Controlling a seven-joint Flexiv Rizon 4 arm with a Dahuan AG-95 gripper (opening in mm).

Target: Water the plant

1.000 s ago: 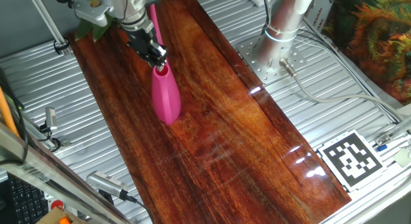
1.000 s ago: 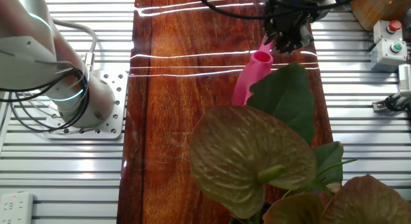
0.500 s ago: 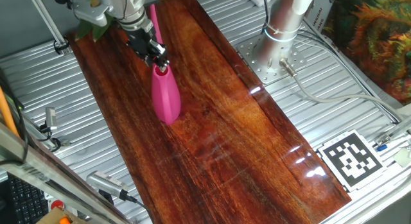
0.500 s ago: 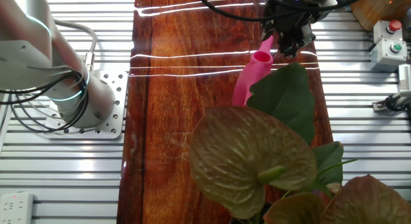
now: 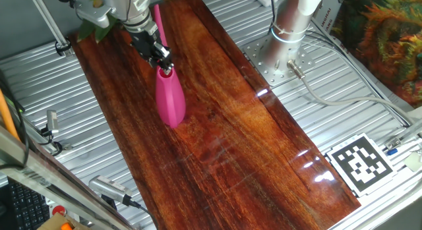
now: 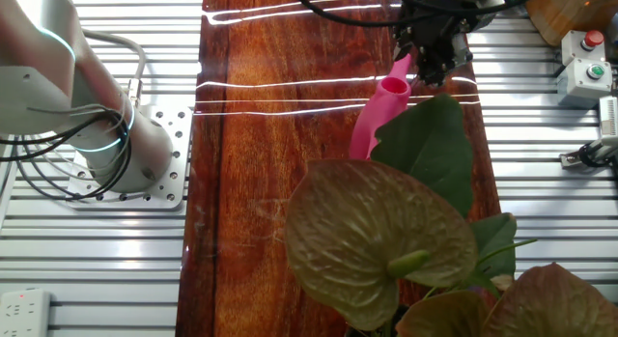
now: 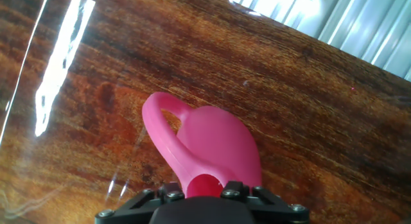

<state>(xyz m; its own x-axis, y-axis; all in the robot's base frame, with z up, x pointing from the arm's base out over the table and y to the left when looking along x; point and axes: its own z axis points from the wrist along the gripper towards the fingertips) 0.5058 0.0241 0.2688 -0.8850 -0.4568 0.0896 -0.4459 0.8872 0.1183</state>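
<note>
A pink watering can [image 5: 170, 101] stands upright on the wooden tabletop [image 5: 231, 138], its thin spout [image 5: 157, 19] pointing up and away. My gripper [image 5: 161, 57] sits on top of it, open around the mouth. From the hand view I look down on the can [image 7: 218, 147], with its handle loop [image 7: 160, 124] to the left and its mouth between my fingers. The plant's broad dark-green leaves [image 6: 435, 154] fill the foreground of the other fixed view and hide the can's lower body. A bit of plant leaf [image 5: 101, 33] shows behind the arm.
The arm's base [image 5: 290, 32] is bolted beside the board on the ribbed metal table. A printed orange-and-green picture lies at the far right. A marker tag [image 5: 361, 163] lies near the board's end. A button box [image 6: 584, 67] sits at the right.
The gripper has edged very slightly down towards the can's mouth. The can stands in the same spot on the board.
</note>
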